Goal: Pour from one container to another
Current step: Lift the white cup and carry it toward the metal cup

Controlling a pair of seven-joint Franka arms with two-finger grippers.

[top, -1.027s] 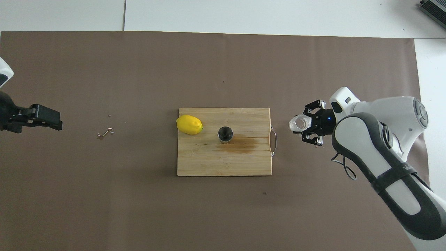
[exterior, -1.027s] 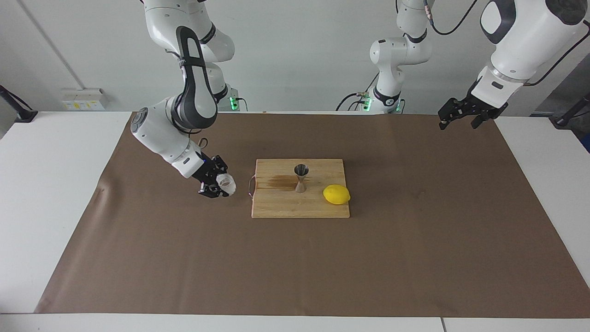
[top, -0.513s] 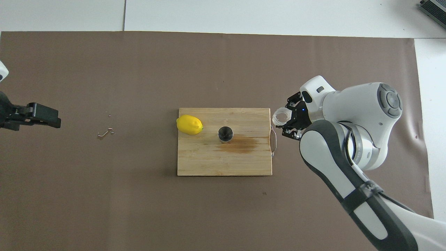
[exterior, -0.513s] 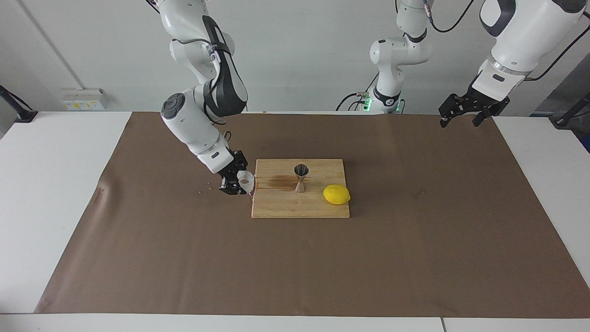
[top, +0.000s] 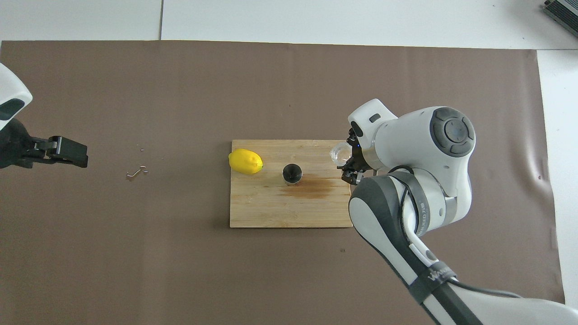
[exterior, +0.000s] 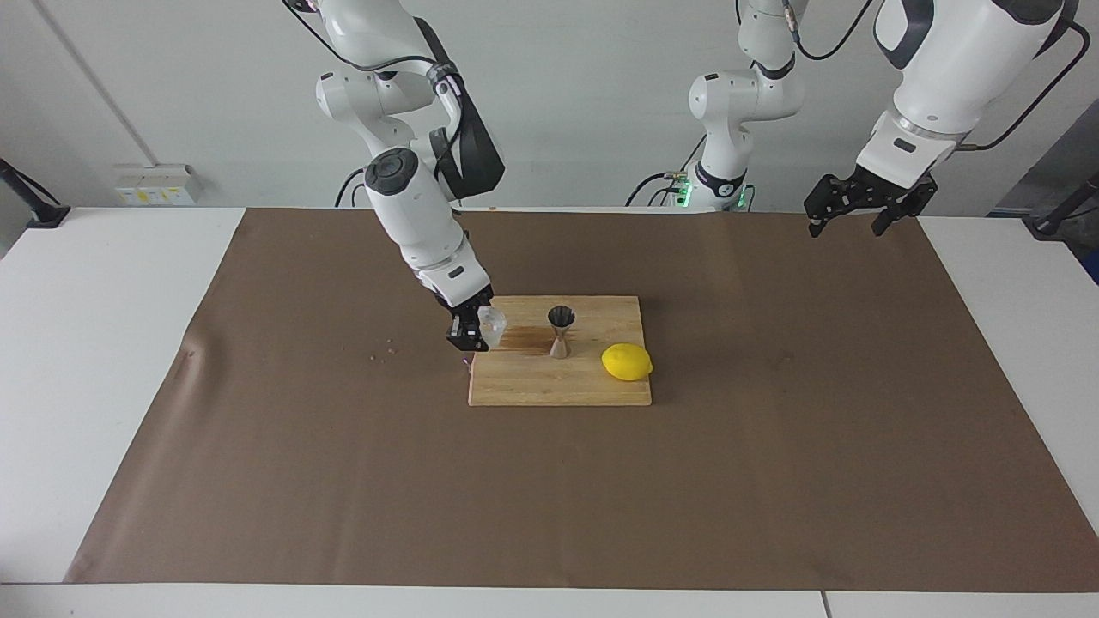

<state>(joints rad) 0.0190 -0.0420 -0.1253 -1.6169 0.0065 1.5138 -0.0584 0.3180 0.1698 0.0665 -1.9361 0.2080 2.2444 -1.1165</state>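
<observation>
From the facing view, the right end effector (exterior: 477, 330) is clamped on the small whitish crinkled cup (exterior: 492, 324) over the wooden cutting board's (exterior: 558, 382) edge; the shiny steel hourglass jigger (exterior: 561, 330) stands just beside it, a yellow lemon (exterior: 627, 361) past that. From overhead, brown paper (top: 180, 253) covers the surface; the left end effector (top: 67, 152) waits, fingers spread, holding nothing.

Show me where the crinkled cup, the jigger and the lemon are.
crinkled cup (exterior: 492, 325), facing view, its translucent side.
jigger (exterior: 561, 330), facing view, its narrow waist.
lemon (top: 245, 161), overhead view, middle of its peel.
</observation>
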